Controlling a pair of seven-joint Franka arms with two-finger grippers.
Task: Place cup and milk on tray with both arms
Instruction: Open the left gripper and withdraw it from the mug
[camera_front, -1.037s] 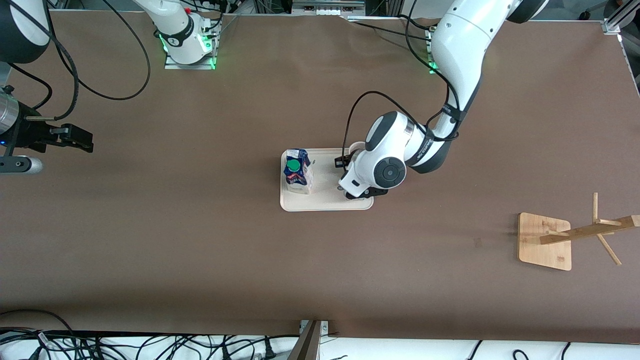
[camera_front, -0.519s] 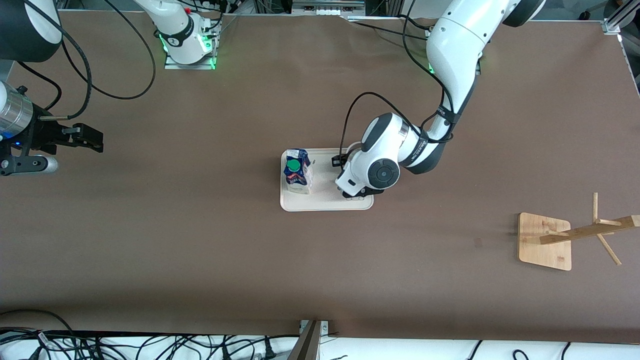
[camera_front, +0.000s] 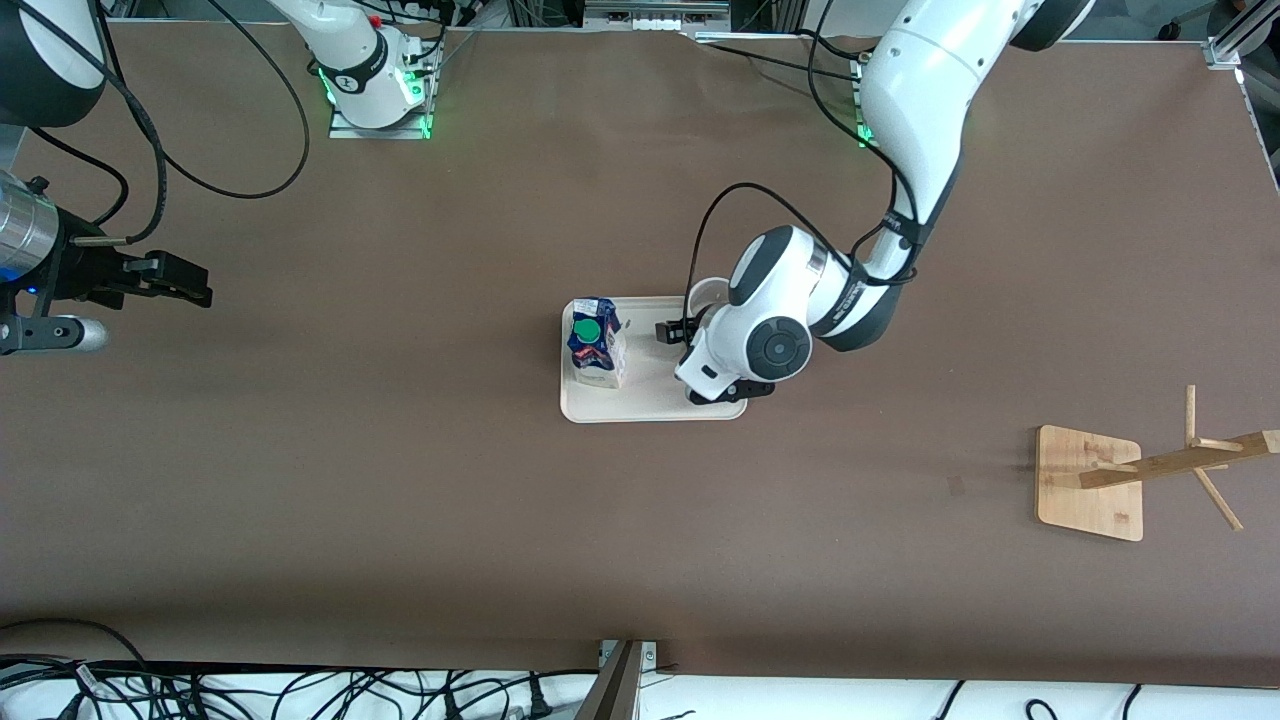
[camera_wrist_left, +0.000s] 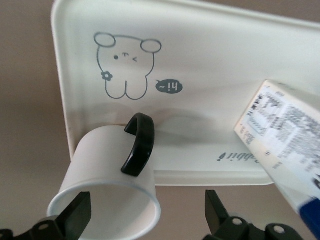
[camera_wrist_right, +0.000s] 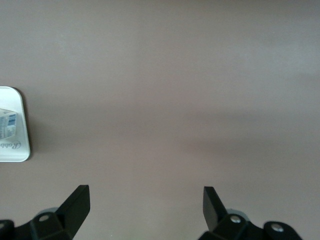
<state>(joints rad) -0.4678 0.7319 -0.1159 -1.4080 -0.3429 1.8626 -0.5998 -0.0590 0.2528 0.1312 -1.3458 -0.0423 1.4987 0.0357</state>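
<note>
You've got the left gripper spread wide around the cup, no pinch; the cup now shows more past the wrist than half a second ago, so I'd judge it released. Cup stands upright at the tray edge toward the arms' bases; black handle, white rim. Milk upright on the tray, green cap up. Right gripper waits spread over bare table at its end.
</note>
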